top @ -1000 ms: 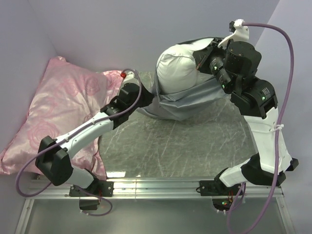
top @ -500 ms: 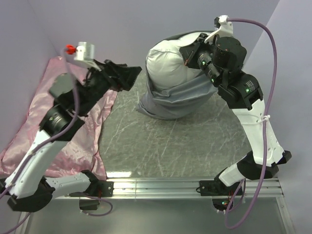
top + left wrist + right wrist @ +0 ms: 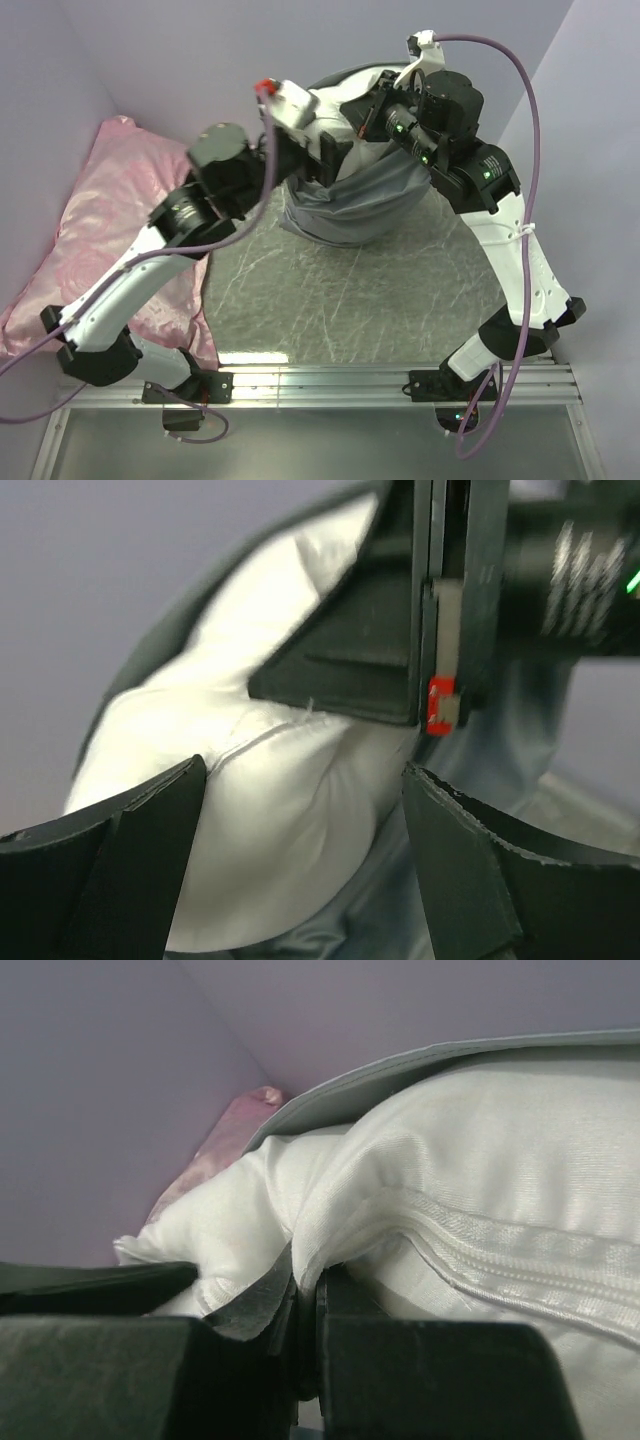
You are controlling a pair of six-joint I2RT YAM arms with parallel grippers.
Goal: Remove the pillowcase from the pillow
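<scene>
Before lilac walls [image 3: 120,1080], pillow [image 3: 480,1140] sits pinched in right pincer [image 3: 305,1295].

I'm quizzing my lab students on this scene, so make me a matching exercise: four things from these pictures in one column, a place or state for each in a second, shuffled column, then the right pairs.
Things:
1. pillowcase
2. pink pillow
3. left gripper
4. right gripper

Places or states:
A. jaws shut on a fold of the pillow
B. lies flat on the far left side
C. jaws apart, facing the pillow
D. bunched low around the pillow

Pairs: 1-D, 2-B, 3-C, 4-A
</scene>
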